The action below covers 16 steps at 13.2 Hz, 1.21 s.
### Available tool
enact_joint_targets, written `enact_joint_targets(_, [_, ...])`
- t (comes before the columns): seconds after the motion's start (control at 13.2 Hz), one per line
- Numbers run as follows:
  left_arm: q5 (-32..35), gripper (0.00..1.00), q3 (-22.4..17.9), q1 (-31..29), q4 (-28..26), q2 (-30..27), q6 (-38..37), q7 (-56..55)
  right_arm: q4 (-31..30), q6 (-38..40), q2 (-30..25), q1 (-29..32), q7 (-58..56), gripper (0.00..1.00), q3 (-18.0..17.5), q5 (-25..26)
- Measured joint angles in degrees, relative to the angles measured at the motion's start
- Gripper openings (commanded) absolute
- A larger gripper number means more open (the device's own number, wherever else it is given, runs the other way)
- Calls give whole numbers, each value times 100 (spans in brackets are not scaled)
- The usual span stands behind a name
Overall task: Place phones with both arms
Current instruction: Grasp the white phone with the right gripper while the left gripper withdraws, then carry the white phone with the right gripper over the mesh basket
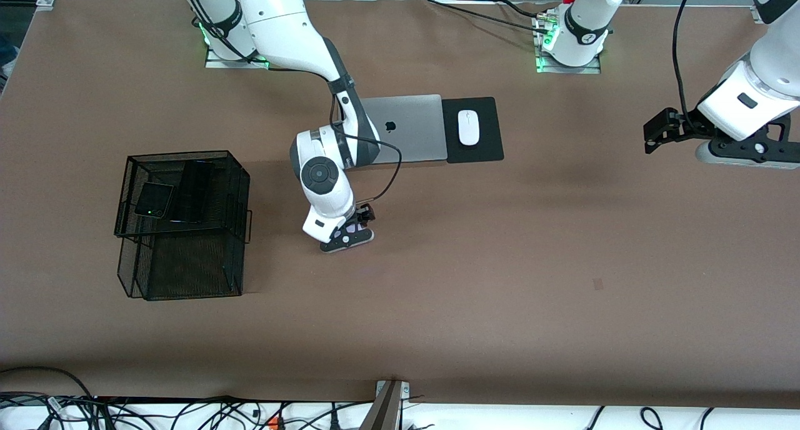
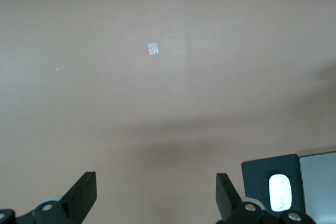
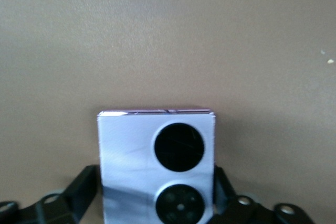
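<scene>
A lavender-white flip phone point(image 3: 134, 150) with two black circles lies flat on the brown table near its middle, nearer to the front camera than the laptop. My right gripper point(image 3: 155, 178) is down at the table around it, one open finger on each side of the phone point(image 1: 347, 232), not yet gripping it. A small black flip phone point(image 1: 154, 200) and a longer black slab phone point(image 1: 194, 191) lie on the upper tier of the black mesh basket point(image 1: 231, 186). My left gripper point(image 1: 653, 134) hangs open over bare table at the left arm's end, with nothing between its fingers point(image 2: 84, 190).
A silver laptop point(image 1: 409, 127) lies shut between the arm bases, with a white mouse point(image 1: 468, 127) on a black pad point(image 1: 484, 144) beside it. The mesh basket stands toward the right arm's end. Cables run along the table's front edge.
</scene>
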State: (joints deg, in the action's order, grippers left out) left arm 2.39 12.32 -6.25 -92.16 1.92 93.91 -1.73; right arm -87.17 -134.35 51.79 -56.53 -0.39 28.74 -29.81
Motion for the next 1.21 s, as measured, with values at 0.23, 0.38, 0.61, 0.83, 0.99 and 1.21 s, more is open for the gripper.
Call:
enact_joint_targets(0.23, [0,100,-23,-19,65,20,0,0,0,-21,-4,0,0,0,7,1])
enact_joint_targets(0.38, [0,100,-24,-25,73,23,0,0,15,6,-30,-7,0,0,92,1])
enact_joint_targets(0.61, [-1,100,-14,-14,82,23,0,0,197,896,-397,-29,-42,0,945,1])
enact_joint_targets(0.83, [-1,100,-123,84,88,20,4,10,203,1730,-993,19,-591,0,2067,3])
enact_joint_targets(0.99, [-1,100,-502,401,114,-15,13,73,131,1845,-1082,189,-1131,0,2584,3])
enact_joint_targets(1.21, [-1,100,-637,492,135,-71,13,128,63,1698,-933,949,-1719,0,2590,-1])
